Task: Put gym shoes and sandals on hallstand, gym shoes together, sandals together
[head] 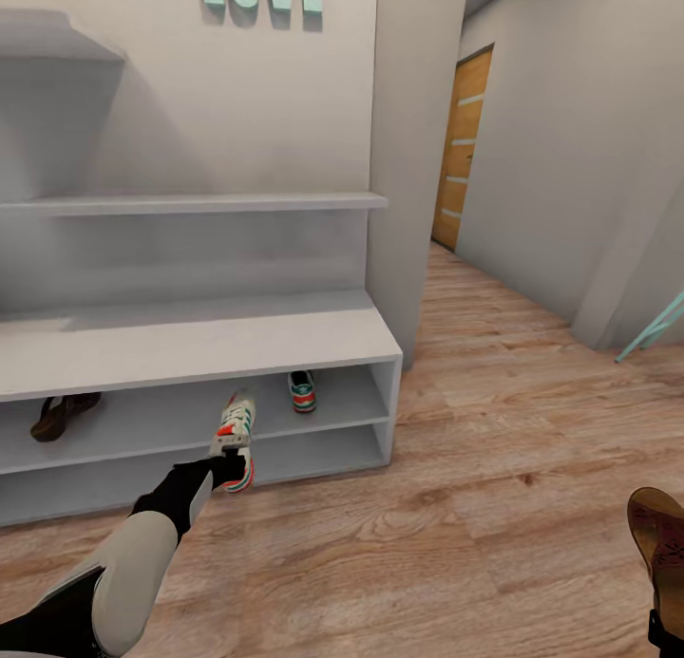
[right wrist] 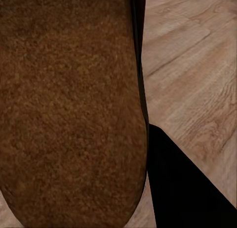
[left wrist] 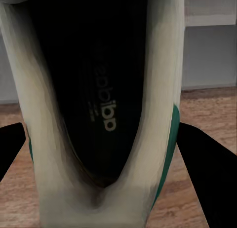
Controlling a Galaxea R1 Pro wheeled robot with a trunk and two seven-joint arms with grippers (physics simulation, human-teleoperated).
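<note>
The hallstand (head: 199,340) fills the left of the head view. One gym shoe (head: 302,390) stands on its upper low shelf near the right end. One sandal (head: 62,414) lies on that same shelf at the far left. My left gripper (head: 226,468) is shut on the heel of the other gym shoe (head: 236,428), held just in front of the shelves with its toe toward them. In the left wrist view that gym shoe (left wrist: 103,104) sits between black fingers (left wrist: 205,173). My right gripper (head: 663,628) is shut on the second sandal (head: 658,530), whose brown sole (right wrist: 69,104) lies beside one finger (right wrist: 185,188).
Corridor floor (head: 475,506) stretches right of the rack toward a wooden door (head: 463,145). A wall pillar (head: 418,164) stands at the rack's right end. A teal bar (head: 654,330) leans at the right wall. The bench top and wall shelf (head: 209,202) are bare.
</note>
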